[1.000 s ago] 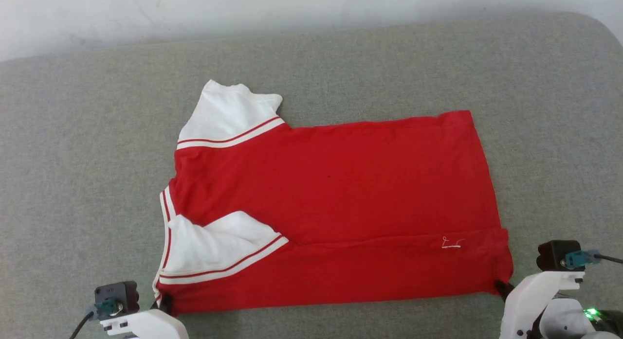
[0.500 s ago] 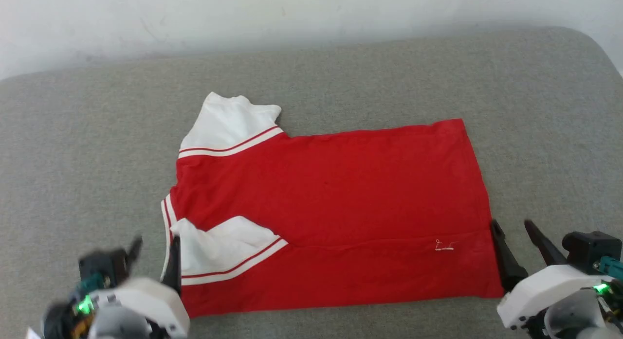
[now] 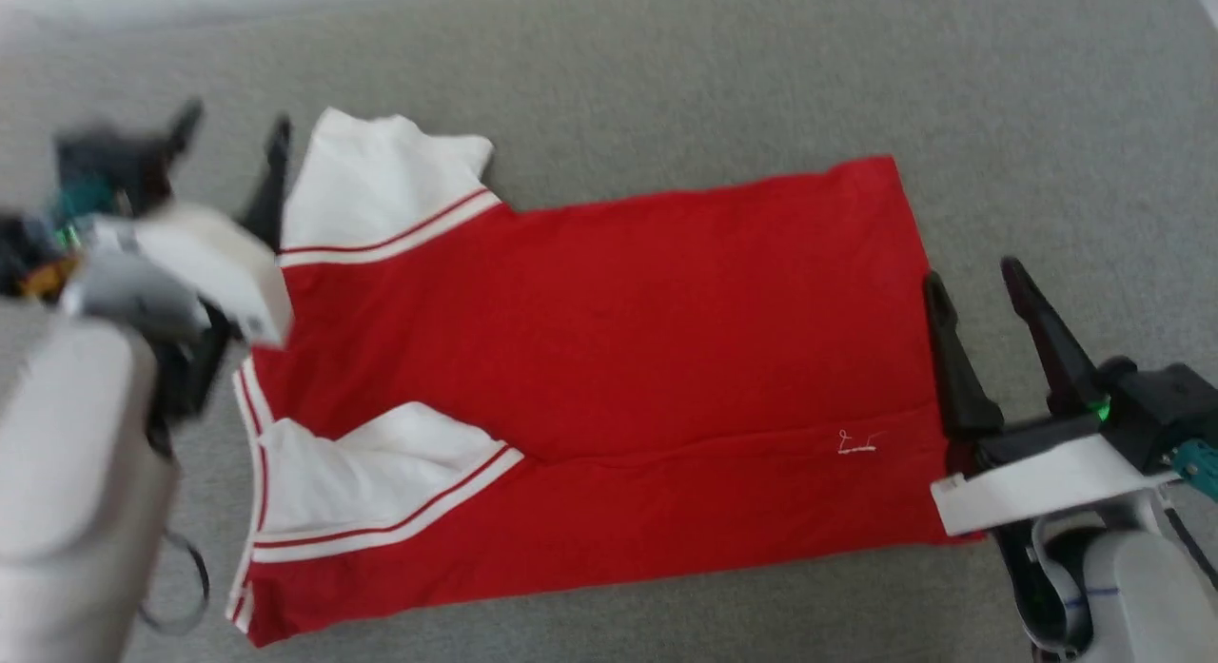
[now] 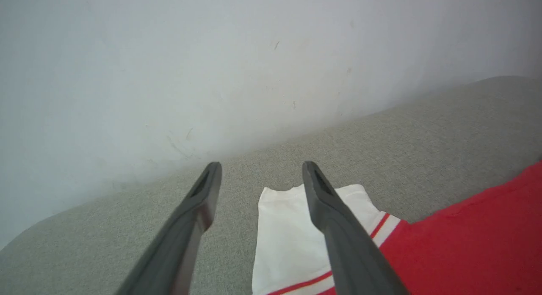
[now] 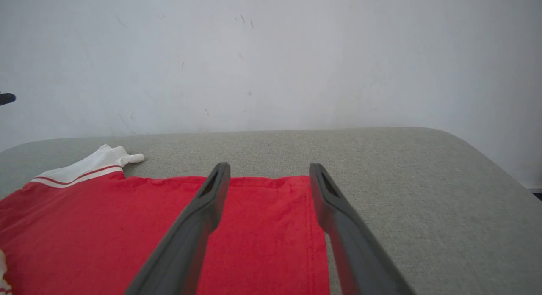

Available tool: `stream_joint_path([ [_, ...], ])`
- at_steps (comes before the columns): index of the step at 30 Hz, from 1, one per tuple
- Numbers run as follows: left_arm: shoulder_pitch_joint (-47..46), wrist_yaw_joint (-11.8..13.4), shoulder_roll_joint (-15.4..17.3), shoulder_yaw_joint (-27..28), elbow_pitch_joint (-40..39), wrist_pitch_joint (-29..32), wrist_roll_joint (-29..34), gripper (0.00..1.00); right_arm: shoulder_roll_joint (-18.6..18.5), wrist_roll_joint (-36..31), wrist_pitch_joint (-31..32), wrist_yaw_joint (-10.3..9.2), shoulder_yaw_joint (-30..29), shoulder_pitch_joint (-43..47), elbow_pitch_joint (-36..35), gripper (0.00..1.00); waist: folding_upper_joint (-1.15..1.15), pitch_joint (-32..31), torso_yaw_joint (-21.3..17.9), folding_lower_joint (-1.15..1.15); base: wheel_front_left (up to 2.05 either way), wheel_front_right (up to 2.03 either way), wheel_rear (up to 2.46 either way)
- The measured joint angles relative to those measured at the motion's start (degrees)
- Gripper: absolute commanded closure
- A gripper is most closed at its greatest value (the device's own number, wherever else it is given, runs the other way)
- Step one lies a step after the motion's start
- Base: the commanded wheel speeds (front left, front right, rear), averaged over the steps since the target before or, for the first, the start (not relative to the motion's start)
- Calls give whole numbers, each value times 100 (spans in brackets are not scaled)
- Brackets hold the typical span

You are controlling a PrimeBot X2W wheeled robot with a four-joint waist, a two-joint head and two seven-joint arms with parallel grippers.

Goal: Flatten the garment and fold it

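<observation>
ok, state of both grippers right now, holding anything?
Left gripper: open, empty, by the far white sleeve of the garment.
Right gripper: open, empty, by the hem.

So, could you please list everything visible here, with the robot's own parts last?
garment: one, red with white striped-trim sleeves, lying flat on the grey surface, its near edge folded over the body.
grey surface: one, grey fabric, under the garment.
wall: one, white, behind the surface.
left gripper: one, dark fingers, open, by the far sleeve, holding nothing.
right gripper: one, dark fingers, open, by the garment's hem, holding nothing.
</observation>
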Motion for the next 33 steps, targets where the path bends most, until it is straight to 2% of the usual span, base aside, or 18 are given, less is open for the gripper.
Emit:
stream_joint_path([
  [5,-1095,-272,65,-57,615,691,-80,0,5,5,-55,0,196,-331,-4,0,0,442,-176,1,0,0,0],
  [10,-1803,-360,131,-55,1188,1610,-297,0,20,20,-102,0,392,-590,-11,0,0,841,-395,1,0,0,0],
  [13,-2125,-208,179,-34,1421,2207,-332,0,29,43,-122,0,510,-697,4,0,0,1039,-541,0,0,0,0],
  [16,-2261,60,245,-8,1567,2872,-364,0,45,62,-157,0,581,-756,43,0,0,1198,-696,0,0,0,0],
  [24,-2360,632,515,127,1361,4322,-503,0,110,121,-204,0,586,-783,138,0,0,1509,-1005,-2,0,0,0],
  [25,-2359,693,557,141,1276,4457,-520,19,111,121,-204,0,583,-783,144,0,0,1537,-1027,-2,0,0,0],
  [26,-2354,723,599,137,1187,4581,-522,98,114,120,-204,0,583,-784,145,0,0,1559,-1043,-2,0,0,0],
  [29,-2312,757,639,147,928,5002,-653,100,113,107,-190,0,584,-811,145,0,0,1582,-1045,-2,0,0,0],
  [33,-2092,843,657,162,560,5099,-715,100,42,-12,-46,0,580,-1160,124,0,0,1572,-977,-2,0,0,0],
])
